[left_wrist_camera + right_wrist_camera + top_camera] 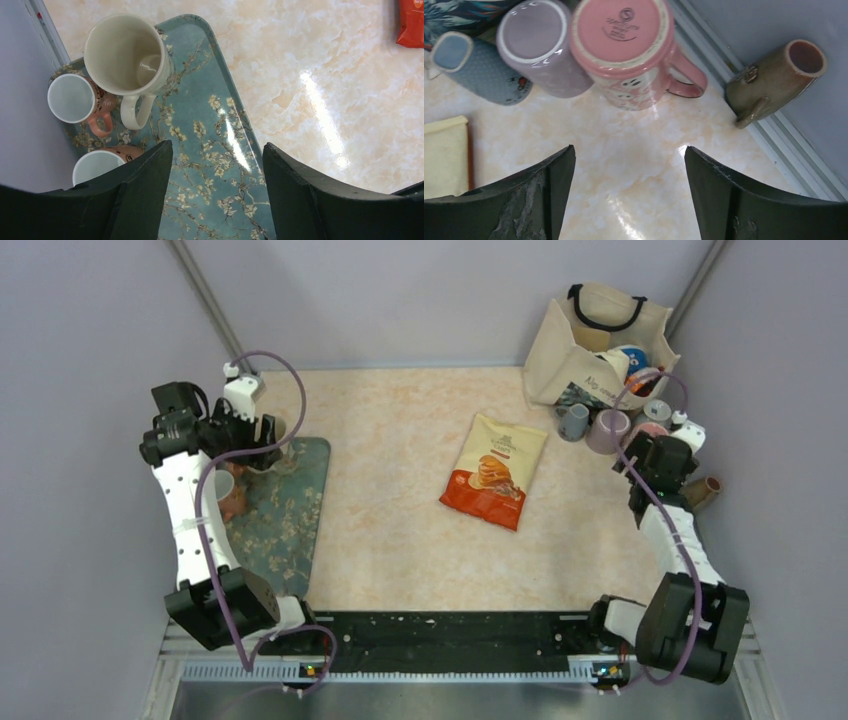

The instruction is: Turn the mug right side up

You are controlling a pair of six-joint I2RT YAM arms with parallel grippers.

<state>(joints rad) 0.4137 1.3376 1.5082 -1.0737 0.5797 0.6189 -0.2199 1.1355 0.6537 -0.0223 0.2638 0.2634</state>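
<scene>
A pink mug (631, 47) stands upside down on the table, handle to the right, with a lilac mug (536, 45) and a blue-grey mug (479, 70) upside down beside it. A brown mug (774, 80) stands upside down against the right wall. My right gripper (628, 150) is open and empty, hovering over bare table just short of the pink mug; it also shows in the top view (640, 458). My left gripper (217, 145) is open and empty above a floral tray (220, 130).
The tray holds a large cream mug (125, 55) and two small pink mugs (72, 97), all upright. A snack bag (495, 470) lies mid-table. A canvas tote bag (600, 340) with items stands at the back right. Walls close in on both sides.
</scene>
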